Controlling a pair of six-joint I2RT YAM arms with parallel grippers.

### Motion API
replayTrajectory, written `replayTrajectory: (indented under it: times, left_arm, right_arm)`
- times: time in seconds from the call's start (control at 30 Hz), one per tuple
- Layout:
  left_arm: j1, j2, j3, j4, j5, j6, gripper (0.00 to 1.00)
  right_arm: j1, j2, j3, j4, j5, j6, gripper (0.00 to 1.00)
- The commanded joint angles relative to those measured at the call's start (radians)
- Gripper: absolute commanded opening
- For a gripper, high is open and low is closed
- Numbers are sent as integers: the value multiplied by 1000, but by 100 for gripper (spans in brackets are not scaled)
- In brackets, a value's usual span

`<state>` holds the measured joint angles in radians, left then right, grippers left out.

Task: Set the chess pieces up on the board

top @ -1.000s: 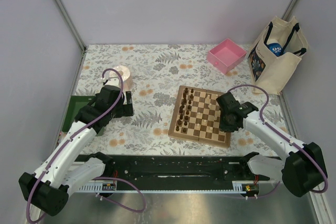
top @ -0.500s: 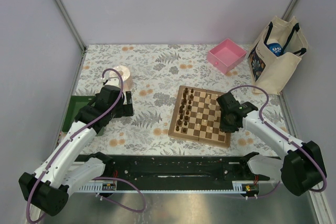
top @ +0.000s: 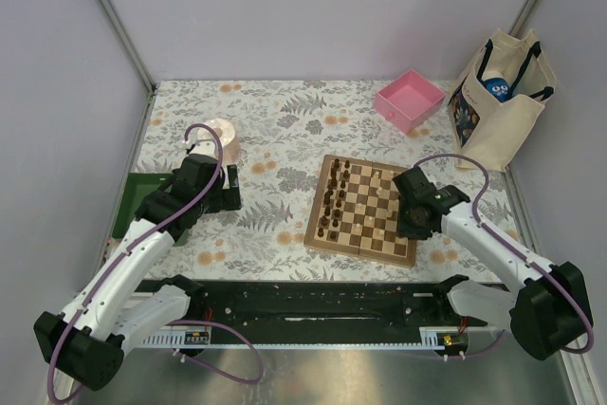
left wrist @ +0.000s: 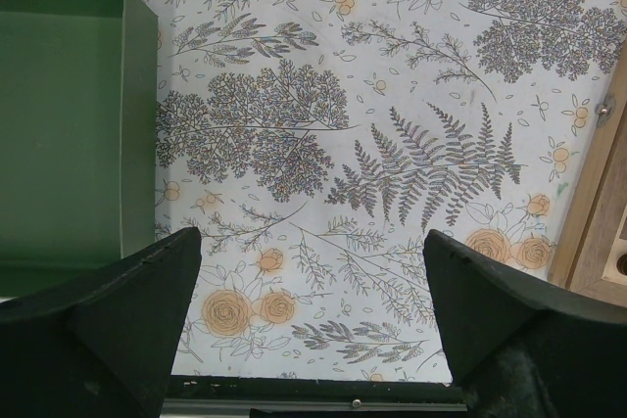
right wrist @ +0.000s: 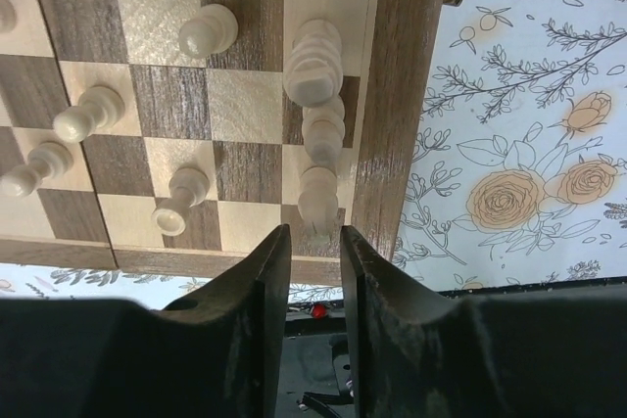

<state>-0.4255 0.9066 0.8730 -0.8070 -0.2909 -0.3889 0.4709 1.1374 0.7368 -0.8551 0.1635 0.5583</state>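
The board [top: 360,251] lies right of centre on the flowered cloth, with dark chess pieces [top: 330,201] along its left side. My right gripper [top: 410,220] hangs over the board's right near corner. In the right wrist view its jaws [right wrist: 315,232] stand narrowly open around the head of a pale piece [right wrist: 318,193] standing upright on the light square next to the corner one beside the border [right wrist: 397,95]. More pale pieces [right wrist: 313,61] stand in the same file, others [right wrist: 88,113] further left. My left gripper [top: 223,192] is wide open [left wrist: 312,242] over bare cloth, holding nothing.
A pink tray [top: 410,100] sits at the back right, with a tote bag [top: 498,101] beside it. A green tray [left wrist: 59,124] lies at the left edge of the table. A pale roll [top: 220,139] stands behind the left gripper. A black rail [top: 303,301] runs along the front.
The right jaws have parted slightly around the pale piece near the corner, which stays standing on its square. The left arm has not moved.
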Motion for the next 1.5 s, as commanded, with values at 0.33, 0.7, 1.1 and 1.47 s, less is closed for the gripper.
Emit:
replayTrajectory:
  times: [0.33, 0.7, 1.1, 1.47]
  left_arm:
    - [4, -15, 9, 37, 9, 5, 99]
    - [4, -14, 11, 37, 10, 5, 99]
    - [4, -9, 8, 37, 6, 7, 99]
    - [4, -12, 9, 37, 6, 7, 99]
  right_arm:
    - [-6, -169, 145, -12, -97, -43, 46]
    - [58, -4, 156, 65, -209, -58, 46]
    - [86, 148, 142, 59, -137, -41, 46]
    - [86, 194, 111, 94, -137, -32, 43]
